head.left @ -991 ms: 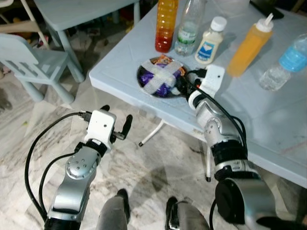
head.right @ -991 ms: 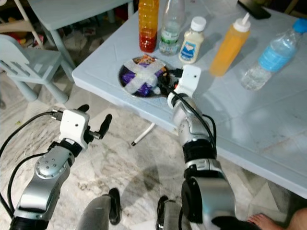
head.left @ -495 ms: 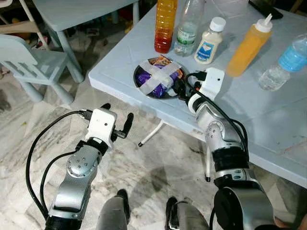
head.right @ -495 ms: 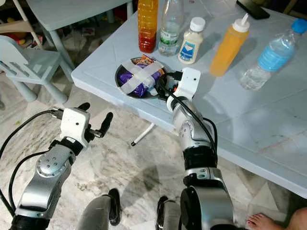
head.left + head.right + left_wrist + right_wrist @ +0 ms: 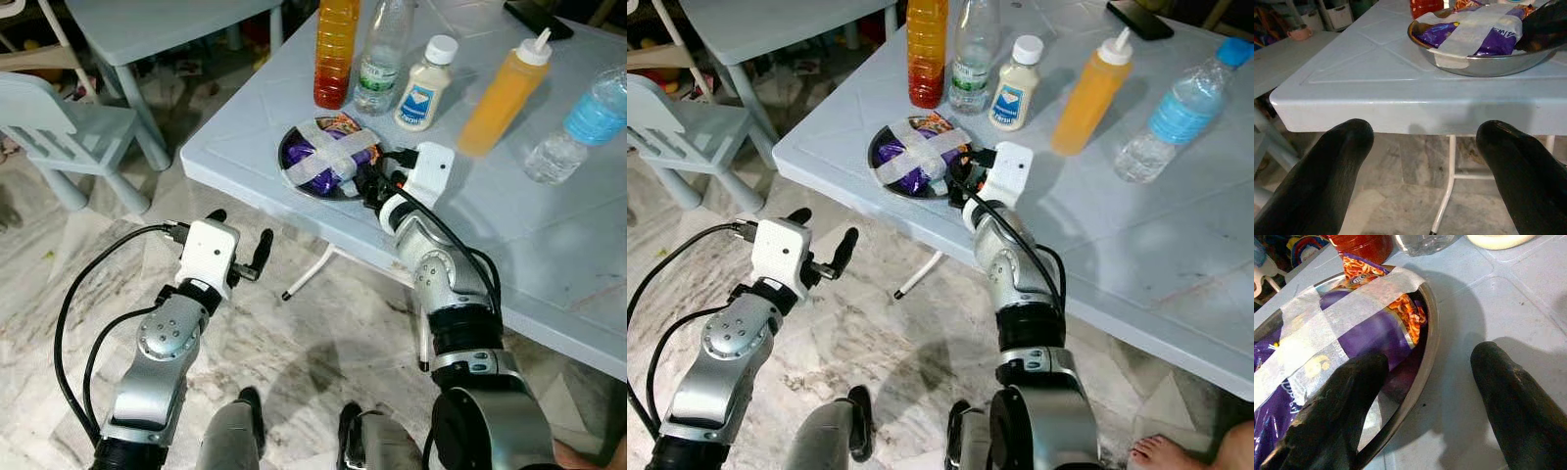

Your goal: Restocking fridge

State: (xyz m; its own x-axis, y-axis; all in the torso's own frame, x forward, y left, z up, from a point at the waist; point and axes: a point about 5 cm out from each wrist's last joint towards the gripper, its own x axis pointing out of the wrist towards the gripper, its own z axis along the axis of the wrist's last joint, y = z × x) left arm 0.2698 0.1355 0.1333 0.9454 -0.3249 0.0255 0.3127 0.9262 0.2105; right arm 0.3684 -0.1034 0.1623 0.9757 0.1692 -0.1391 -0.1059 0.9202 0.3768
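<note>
Your left gripper (image 5: 238, 247) is in front of the tabletop (image 5: 245, 137) edge, jaws spread, holding nothing. Metal bowl (image 5: 884, 182) of taped snack packets (image 5: 1356, 328) sits near the tabletop's front edge. Your right gripper (image 5: 1422, 396) straddles the bowl's rim: jaws spread, one finger inside, one outside. Bottles (image 5: 337, 49) stand behind.

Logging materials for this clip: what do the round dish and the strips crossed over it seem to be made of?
The round silver dish looks like polished metal, likely stainless steel: its rim reflects light. The pale crossed strips look like matte paper masking tape, slightly translucent over the purple snack packets.
</note>
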